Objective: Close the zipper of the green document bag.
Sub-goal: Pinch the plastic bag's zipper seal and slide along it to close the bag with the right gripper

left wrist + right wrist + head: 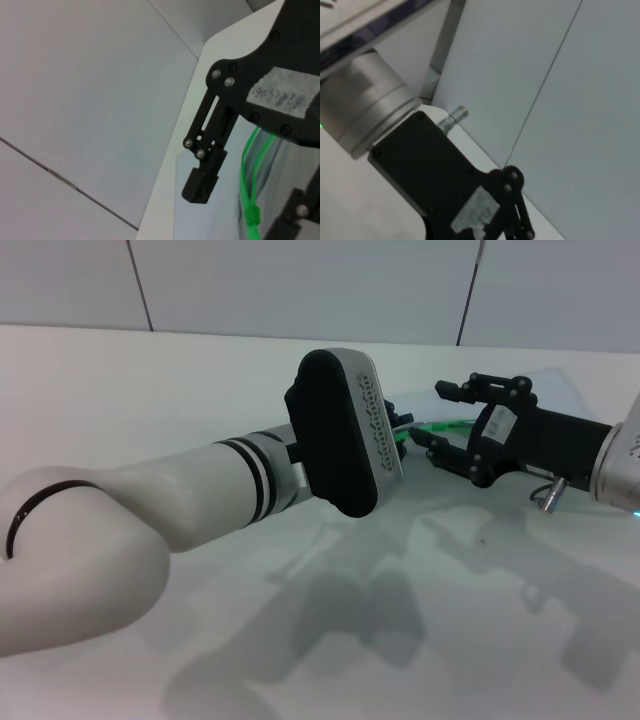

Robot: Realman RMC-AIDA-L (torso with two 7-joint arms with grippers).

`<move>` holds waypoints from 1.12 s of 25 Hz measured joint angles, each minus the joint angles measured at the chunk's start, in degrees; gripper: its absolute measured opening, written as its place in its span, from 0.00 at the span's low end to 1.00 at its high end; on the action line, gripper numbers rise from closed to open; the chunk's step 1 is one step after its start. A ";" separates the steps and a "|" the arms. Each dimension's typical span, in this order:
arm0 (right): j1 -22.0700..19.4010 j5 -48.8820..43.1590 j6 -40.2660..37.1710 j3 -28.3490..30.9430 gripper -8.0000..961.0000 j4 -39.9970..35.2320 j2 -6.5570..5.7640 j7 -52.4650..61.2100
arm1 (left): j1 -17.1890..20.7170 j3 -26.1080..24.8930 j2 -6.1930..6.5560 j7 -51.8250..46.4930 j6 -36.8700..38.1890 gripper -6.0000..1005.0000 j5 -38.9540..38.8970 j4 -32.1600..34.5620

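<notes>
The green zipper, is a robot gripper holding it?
Cannot tell. The right gripper is open beside the zipper, gripping nothing. The left gripper sits at the zipper too, hidden behind its wrist.

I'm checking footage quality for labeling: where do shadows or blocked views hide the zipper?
Head view: the left arm's wrist housing hides the left end of the zipper, and soft arm shadows lie on the table. Left wrist view: the zipper is clear. Right wrist view: no zipper.
</notes>
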 joint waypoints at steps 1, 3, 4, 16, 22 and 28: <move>0.15 0.04 0.06 0.02 0.56 0.34 -0.02 -0.02 | 0.01 0.00 0.00 0.00 0.13 0.06 0.00 0.02; 0.65 0.01 0.06 0.06 0.55 1.27 -0.05 -0.05 | 0.02 0.00 0.00 0.01 0.27 0.06 0.00 0.07; 0.86 -0.08 0.06 0.04 0.54 1.67 -0.07 -0.09 | 0.02 0.00 0.00 0.03 0.30 0.06 0.00 0.09; 0.07 -0.26 -0.29 -0.20 0.51 1.29 0.07 -3.84 | 0.11 -0.87 -0.04 0.08 1.20 0.06 0.00 0.32; -1.02 0.09 1.96 -2.01 0.51 0.12 0.31 -6.63 | 0.11 -0.94 -0.09 0.08 1.57 0.06 0.00 0.44; -3.08 0.23 13.64 -10.45 0.51 -3.92 0.31 -8.99 | 0.10 -1.59 -0.22 0.08 2.09 0.06 -0.07 0.58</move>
